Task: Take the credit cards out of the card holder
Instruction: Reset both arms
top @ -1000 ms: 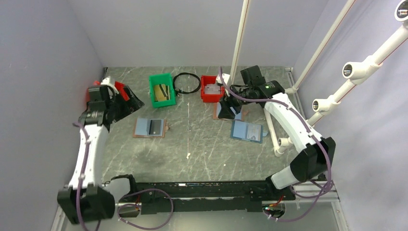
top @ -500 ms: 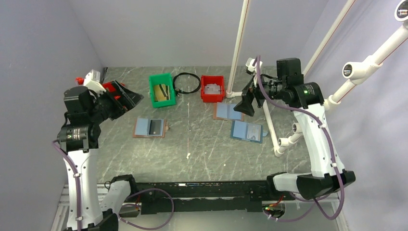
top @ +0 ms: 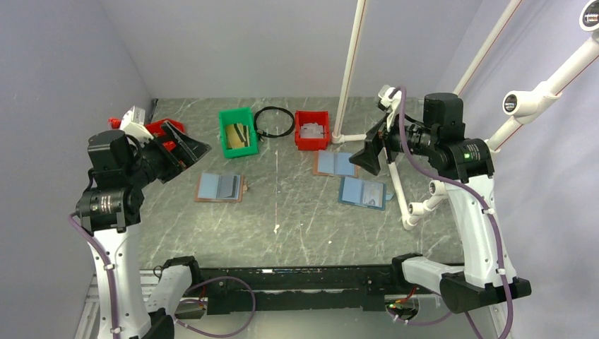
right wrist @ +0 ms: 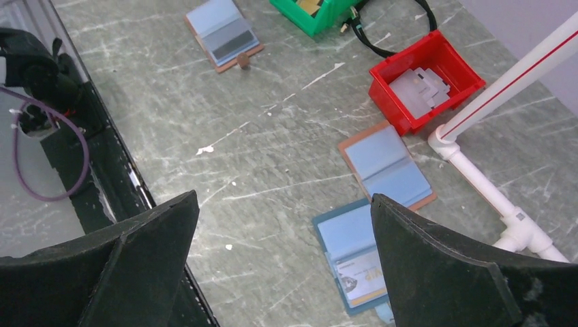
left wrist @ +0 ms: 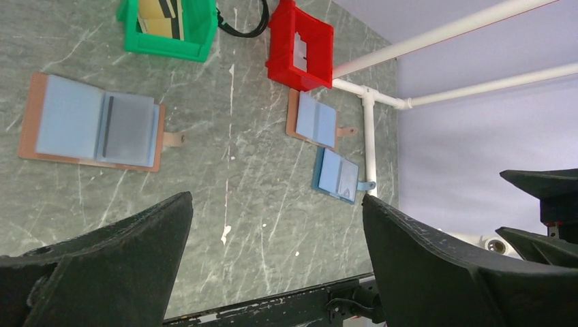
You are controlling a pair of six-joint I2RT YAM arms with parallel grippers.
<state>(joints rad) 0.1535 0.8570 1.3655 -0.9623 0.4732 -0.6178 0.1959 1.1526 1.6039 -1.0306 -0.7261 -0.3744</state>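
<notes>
1. Both arms hang high over the table. The left gripper (left wrist: 276,202) is spread wide with nothing in it, and the right gripper (right wrist: 283,199) is just as wide and just as empty.
2. The card holder (top: 220,188) lies open on the left side of the table. A glossy clear sleeve sits on its right-hand page, with no card clearly in view.
3. First risk is picking the wrong target. A second brown holder (top: 335,164) lies just beside the red bin (top: 312,130). A blue holder (top: 363,192) lies near that, with a printed card (right wrist: 364,276) showing. A reach to either one misses the job.
4. Second risk is the grip itself. Any card in the sleeve would be thin and flush with its page. Fingers could skate over it or pinch the page along with it. With nothing pinning the card holder down, it would likely lift or skid.
5. Third risk is the descent. Coming down steeply from this height could jam the fingertips into the table.
6. On writing, the printed card carries some marks, but they are too small to read. No brand or label is legible on the bins, holders or arms.
</notes>
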